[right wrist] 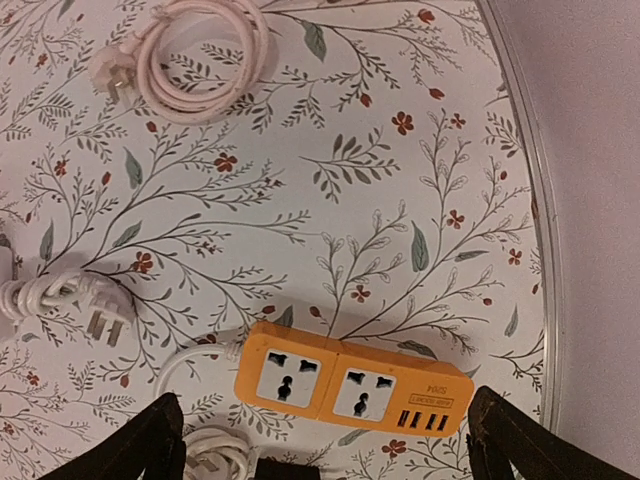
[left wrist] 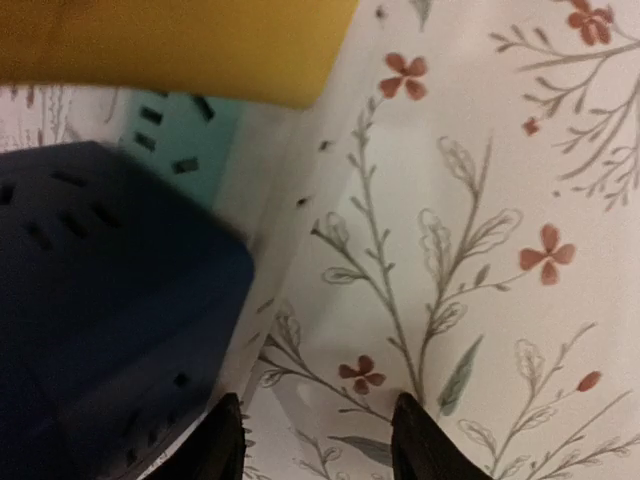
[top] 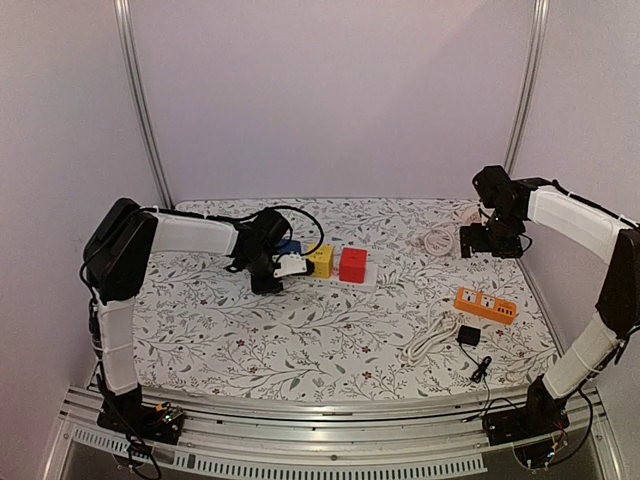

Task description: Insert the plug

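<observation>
A white strip carries a blue cube (top: 289, 246), a yellow cube (top: 321, 260) and a red cube (top: 352, 264). My left gripper (top: 268, 283) is low beside the blue cube (left wrist: 100, 320). Its fingertips stand apart (left wrist: 318, 435) with only the tablecloth between them. The yellow cube (left wrist: 180, 45) lies ahead, with a teal socket face (left wrist: 185, 140) between the cubes. A white piece (top: 291, 265) sits by this gripper; I cannot tell what it is. My right gripper (right wrist: 325, 440) hangs wide open above an orange power strip (right wrist: 350, 385). A white three-pin plug (right wrist: 103, 322) lies to its left.
A coiled pale cable with its own plug (right wrist: 110, 80) lies at the back right. A white cable bundle (top: 430, 340) and a black adapter (top: 468, 335) lie near the orange strip (top: 486, 305). The table's right edge (right wrist: 540, 250) runs close by.
</observation>
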You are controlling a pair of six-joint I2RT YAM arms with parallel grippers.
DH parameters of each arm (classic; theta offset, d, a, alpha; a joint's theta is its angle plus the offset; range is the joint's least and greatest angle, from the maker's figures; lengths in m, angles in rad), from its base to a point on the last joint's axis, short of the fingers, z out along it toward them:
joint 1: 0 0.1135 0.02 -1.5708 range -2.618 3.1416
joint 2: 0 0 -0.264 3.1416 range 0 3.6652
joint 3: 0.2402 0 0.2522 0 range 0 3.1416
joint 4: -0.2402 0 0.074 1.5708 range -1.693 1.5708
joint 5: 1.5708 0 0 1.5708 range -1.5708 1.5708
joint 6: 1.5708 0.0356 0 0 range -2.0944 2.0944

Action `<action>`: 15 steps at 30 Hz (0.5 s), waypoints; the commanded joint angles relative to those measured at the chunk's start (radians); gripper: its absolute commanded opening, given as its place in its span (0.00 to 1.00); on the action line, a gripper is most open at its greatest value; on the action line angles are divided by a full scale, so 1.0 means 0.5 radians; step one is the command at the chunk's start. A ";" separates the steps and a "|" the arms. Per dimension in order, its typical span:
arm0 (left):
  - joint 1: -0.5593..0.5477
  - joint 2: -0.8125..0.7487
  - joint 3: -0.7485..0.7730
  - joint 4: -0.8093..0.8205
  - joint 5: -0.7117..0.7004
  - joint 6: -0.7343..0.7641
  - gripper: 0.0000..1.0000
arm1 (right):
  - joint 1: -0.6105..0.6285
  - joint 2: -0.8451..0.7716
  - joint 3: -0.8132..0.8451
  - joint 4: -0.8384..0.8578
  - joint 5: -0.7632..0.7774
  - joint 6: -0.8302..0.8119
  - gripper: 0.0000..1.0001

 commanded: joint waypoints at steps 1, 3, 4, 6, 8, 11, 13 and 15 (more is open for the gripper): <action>0.057 0.083 0.109 -0.037 -0.056 0.030 0.50 | -0.140 -0.045 -0.083 -0.048 0.006 0.030 0.97; 0.037 0.023 0.071 -0.089 0.018 0.015 0.51 | -0.154 -0.027 -0.084 -0.048 -0.009 0.017 0.97; 0.030 -0.018 0.012 -0.105 0.070 0.011 0.51 | -0.157 -0.021 -0.085 -0.048 -0.008 0.003 0.97; 0.022 -0.114 -0.088 -0.111 0.126 -0.006 0.52 | -0.169 0.002 -0.083 -0.051 0.000 -0.022 0.99; 0.022 -0.211 -0.160 -0.140 0.157 -0.048 0.53 | -0.201 0.041 -0.068 -0.056 -0.032 -0.031 0.99; 0.022 -0.350 -0.234 -0.219 0.204 -0.112 0.55 | -0.226 0.151 -0.038 -0.062 -0.061 -0.054 0.99; 0.022 -0.446 -0.277 -0.271 0.236 -0.143 0.57 | -0.228 0.254 0.001 -0.081 -0.077 -0.136 0.99; 0.022 -0.541 -0.309 -0.320 0.266 -0.163 0.59 | -0.227 0.353 0.059 -0.100 -0.151 -0.318 0.99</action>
